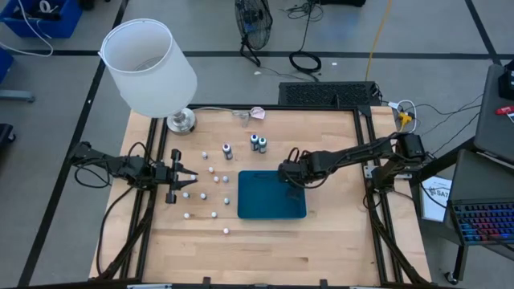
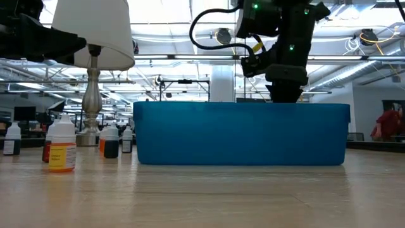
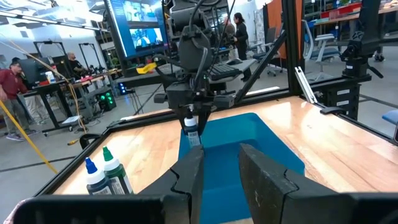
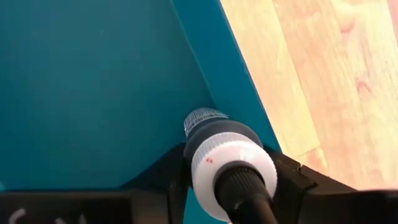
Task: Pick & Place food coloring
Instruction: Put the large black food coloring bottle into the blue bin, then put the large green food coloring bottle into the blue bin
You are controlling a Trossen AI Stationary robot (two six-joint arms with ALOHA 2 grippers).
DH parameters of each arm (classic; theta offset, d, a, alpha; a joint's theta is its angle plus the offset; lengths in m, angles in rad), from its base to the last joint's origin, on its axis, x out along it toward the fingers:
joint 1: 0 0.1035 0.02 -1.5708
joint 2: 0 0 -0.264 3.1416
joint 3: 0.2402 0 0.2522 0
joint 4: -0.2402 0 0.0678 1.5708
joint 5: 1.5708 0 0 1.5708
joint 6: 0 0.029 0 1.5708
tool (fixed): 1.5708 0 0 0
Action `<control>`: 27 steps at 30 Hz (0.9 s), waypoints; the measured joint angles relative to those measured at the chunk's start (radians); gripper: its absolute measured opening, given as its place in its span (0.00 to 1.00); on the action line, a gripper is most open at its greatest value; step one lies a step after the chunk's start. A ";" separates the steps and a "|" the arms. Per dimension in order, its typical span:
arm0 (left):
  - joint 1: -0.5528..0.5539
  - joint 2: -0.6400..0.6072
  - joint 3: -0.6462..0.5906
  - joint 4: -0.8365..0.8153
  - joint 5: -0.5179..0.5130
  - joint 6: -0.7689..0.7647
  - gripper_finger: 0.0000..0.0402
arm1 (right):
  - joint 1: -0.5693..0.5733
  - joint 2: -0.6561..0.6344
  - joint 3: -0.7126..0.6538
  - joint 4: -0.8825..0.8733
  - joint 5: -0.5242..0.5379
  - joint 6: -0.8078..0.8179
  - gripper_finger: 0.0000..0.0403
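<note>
Closest to my right wrist camera is the white cap of a food coloring bottle [image 4: 231, 165], and the right gripper [image 1: 291, 177] has its two fingers pressed against that cap from either side, clamped on it. The bottle points down into the blue tray [image 1: 265, 205], right up against the tray's wall. From above, that puts claw and bottle at the tray's 1 o'clock corner. My left wrist camera shows the same bottle hanging straight below the claw, over the tray's inside.

I count four dark bottles in all: the one in the claw and three standing bottles [image 1: 254, 142] on the wood. Two of those are touching or nearly so at the tray's 12 o'clock, one blue-capped and one green-capped. The third stands alone towards 11 o'clock.

I count ten small whitish pieces [image 1: 202, 195], scattered over the table from the tray's 8 o'clock up to 10 o'clock, none in the tray.

The left gripper [image 1: 183, 181] waits at 9 o'clock beyond those pieces, well above the table. Its fingers are a little apart with nothing between them. One white-shaded lamp [image 1: 148, 60] stands at the table's 10 o'clock corner.
</note>
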 joint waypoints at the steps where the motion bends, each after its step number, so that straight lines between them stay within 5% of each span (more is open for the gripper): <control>1: 0.000 0.000 0.000 0.000 0.000 0.000 0.26 | 0.000 -0.004 -0.001 -0.002 0.000 0.000 0.39; 17: 0.000 0.000 0.000 0.000 0.000 0.000 0.26 | -0.009 -0.154 -0.005 0.059 0.003 0.017 0.54; 27: 0.001 0.000 0.000 0.000 0.000 0.000 0.26 | -0.075 -0.218 0.052 0.331 0.002 -0.232 0.53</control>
